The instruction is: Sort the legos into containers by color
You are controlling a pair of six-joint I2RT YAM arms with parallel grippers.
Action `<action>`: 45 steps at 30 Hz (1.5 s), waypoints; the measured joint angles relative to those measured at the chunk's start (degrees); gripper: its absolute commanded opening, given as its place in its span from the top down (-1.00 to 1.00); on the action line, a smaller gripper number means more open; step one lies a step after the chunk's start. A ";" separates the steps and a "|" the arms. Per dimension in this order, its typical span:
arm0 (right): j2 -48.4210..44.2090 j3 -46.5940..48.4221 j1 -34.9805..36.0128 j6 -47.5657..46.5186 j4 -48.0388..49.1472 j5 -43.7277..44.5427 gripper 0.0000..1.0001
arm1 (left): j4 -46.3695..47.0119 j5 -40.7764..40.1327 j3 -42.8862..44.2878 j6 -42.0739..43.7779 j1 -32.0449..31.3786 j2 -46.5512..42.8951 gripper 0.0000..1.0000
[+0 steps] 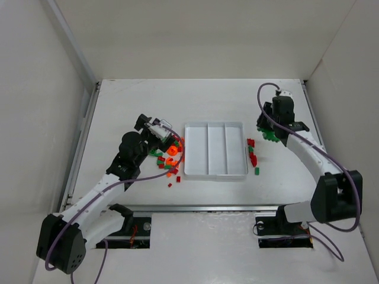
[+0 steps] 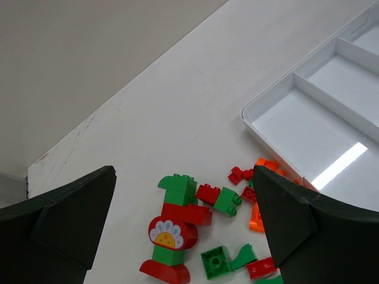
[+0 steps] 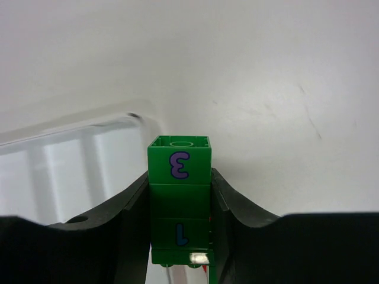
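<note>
I am holding a green lego stack (image 3: 179, 160) in my right gripper (image 3: 180, 192), with the jaws narrowed onto its two flat side walls. The printed faces, marked 3 and 1, are facing the wrist camera. In the top view this gripper is hanging near the far right corner of the white tray (image 1: 197, 151). A few red and green legos (image 1: 253, 155) are lying on the table (image 1: 148, 100) just right of the tray. My left gripper (image 2: 183, 177) is hovering with its jaws spread wide and holding nothing, above the larger pile (image 1: 169, 157) left of the tray. There a flower stack (image 2: 172, 234), a loose green brick (image 2: 216, 263) and orange pieces (image 2: 256, 216) are lying close together. I am judging the legos to be light, rigid and smooth-sided: they are unlikely to deform, but may slip or twist under a light pinch. Hold is best taken across opposite flat walls, never over the studs. On a stacked piece it is best taken across the joint, so the parts are not pulling apart.
</note>
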 measured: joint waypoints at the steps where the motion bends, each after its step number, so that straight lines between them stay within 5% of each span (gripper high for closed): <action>1: -1.44 0.17 0.70 -1.86 1.68 -1.70 1.00 | -0.11 0.61 0.35 -0.35 0.00 0.61 -1.00; 10: -6.08 0.70 12.85 -8.59 28.79 -25.09 1.00 | -0.42 10.19 11.19 -7.04 0.00 9.38 -1.00; 16: -4.87 -1.09 19.04 -1.97 51.21 -27.67 1.00 | -0.39 16.76 16.85 -12.70 -1.05 11.28 -1.00; 22: -0.70 -3.52 26.73 5.22 67.41 -21.31 1.00 | 0.61 18.97 20.22 -20.31 -3.76 12.70 -1.00; 27: 2.58 -3.50 30.93 7.72 69.75 -15.32 1.00 | 2.19 19.10 21.81 -26.69 -4.92 14.51 -1.00; 34: 2.67 -3.45 31.98 9.38 70.25 -7.87 1.00 | 3.54 19.78 22.62 -33.16 -4.90 14.78 -0.71; 45: 2.67 -3.26 35.21 9.97 69.59 -2.36 1.00 | 4.42 19.63 23.89 -36.46 -4.87 16.55 -0.68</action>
